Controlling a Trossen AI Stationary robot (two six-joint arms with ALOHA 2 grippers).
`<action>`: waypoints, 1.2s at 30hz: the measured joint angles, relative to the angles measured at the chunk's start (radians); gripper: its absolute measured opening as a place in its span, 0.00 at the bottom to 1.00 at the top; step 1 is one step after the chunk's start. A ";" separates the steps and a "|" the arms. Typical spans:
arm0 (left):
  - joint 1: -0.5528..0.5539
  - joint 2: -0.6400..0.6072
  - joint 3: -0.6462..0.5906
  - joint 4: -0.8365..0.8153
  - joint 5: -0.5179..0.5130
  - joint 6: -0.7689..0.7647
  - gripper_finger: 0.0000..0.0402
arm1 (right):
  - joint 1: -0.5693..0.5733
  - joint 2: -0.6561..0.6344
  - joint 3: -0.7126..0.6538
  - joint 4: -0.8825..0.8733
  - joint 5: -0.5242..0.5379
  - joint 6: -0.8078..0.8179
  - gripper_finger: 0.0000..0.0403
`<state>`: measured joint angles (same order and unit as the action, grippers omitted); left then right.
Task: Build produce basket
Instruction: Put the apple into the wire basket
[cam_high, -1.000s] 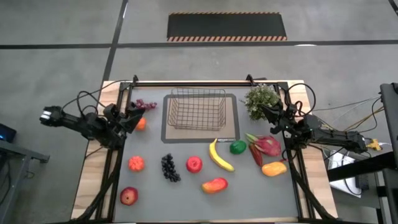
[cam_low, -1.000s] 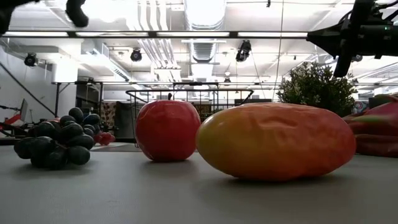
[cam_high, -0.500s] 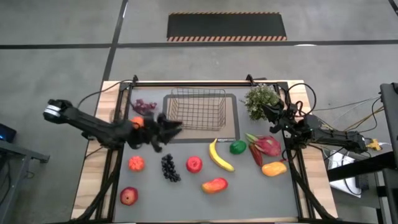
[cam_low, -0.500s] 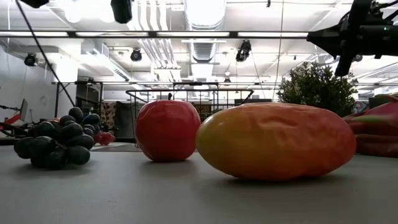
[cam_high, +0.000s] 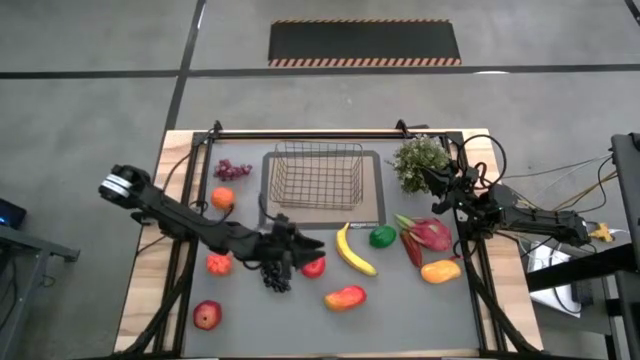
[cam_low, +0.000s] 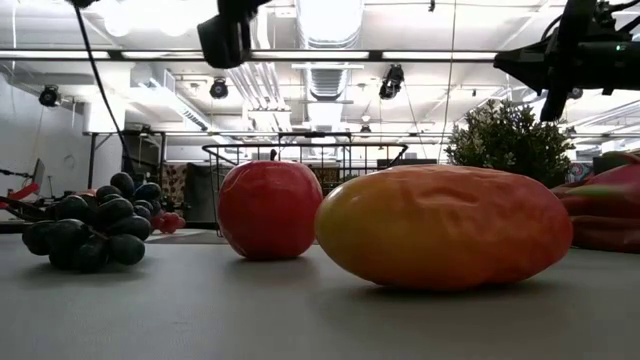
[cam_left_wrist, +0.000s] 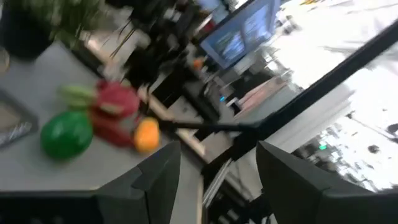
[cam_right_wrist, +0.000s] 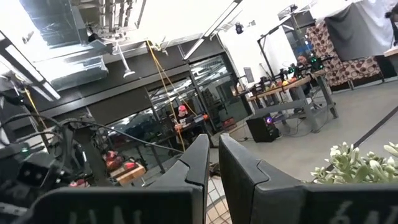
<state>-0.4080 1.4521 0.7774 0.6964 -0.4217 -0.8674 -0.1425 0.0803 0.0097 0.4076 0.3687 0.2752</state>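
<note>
Wire-mesh basket (cam_high: 315, 178), quantity one, stands on a grey tray (cam_high: 372, 214) at 12 o'clock of the surface (cam_high: 400, 320).

Produce count, all lying outside the basket:
- Oranges, two: one (cam_high: 222, 198) at 9 o'clock of the basket, one (cam_high: 218, 263) at 7 o'clock of it.
- Red apples, two: one (cam_high: 314, 267) near the surface centre, one (cam_high: 207, 316) at 7 o'clock near the corner.
- Mangoes, two: one (cam_high: 345, 297) at 6 o'clock, one (cam_high: 441, 270) at 4 o'clock.
- Grape bunches, two: a dark bunch (cam_high: 273, 279) just beside the central apple at its 9 o'clock, and a reddish-purple bunch (cam_high: 233, 169) at 10 o'clock.
- Banana (cam_high: 353, 250), green pepper (cam_high: 382, 237) and dragon fruit (cam_high: 428, 235): one each, in a row toward 3 o'clock.

One leafy plant (cam_high: 420, 160) stands at 2 o'clock.

My left pincer (cam_high: 305, 246) hangs above the dark bunch and the central apple, fingers partly apart, holding nothing. My right pincer (cam_high: 432, 180) waits beside the plant, above the dragon fruit, fingers closed together on nothing.
</note>
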 joint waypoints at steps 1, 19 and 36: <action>-0.002 0.010 0.029 -0.058 0.001 -0.022 0.48 | 0.000 0.000 0.000 0.000 0.000 0.000 0.07; -0.004 0.144 0.549 -1.206 0.082 0.190 0.51 | 0.000 0.000 0.000 -0.004 0.000 0.000 0.07; 0.003 0.290 0.530 -1.238 0.117 0.407 0.86 | 0.000 0.001 0.000 -0.010 0.000 -0.014 0.07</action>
<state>-0.4054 1.7424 1.3075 -0.5420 -0.3048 -0.4607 -0.1425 0.0814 0.0101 0.3973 0.3683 0.2615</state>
